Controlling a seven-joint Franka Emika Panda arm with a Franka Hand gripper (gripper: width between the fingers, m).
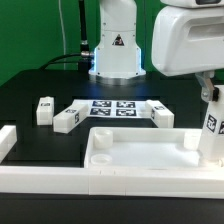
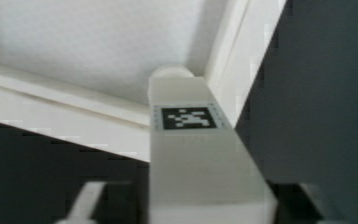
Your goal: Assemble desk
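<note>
The hand (image 1: 208,95) hangs over the near corner of the desk tray on the exterior view's right. Its fingers stand on either side of an upright white leg (image 1: 213,130) and seem to be closed on it, though the wrist view is too blurred to show the contact for certain. In the wrist view that leg's marker faces the camera, and its far end sits in the tray's corner, where two raised rims meet.

The black tabletop (image 1: 30,100) carries everything. A long white border rail (image 1: 100,188) runs along its near edge. Just behind the rail lies the desk tray (image 1: 140,132), open side up, with a small raised bump near each far corner.

Beyond the tray, the marker board (image 1: 112,108) lies flat in the middle of the tabletop. Three loose legs lie around the board: the far-left leg (image 1: 43,110), the near-left leg (image 1: 66,119) just beside the board, and the right-side leg (image 1: 162,115) at its other end.
</note>
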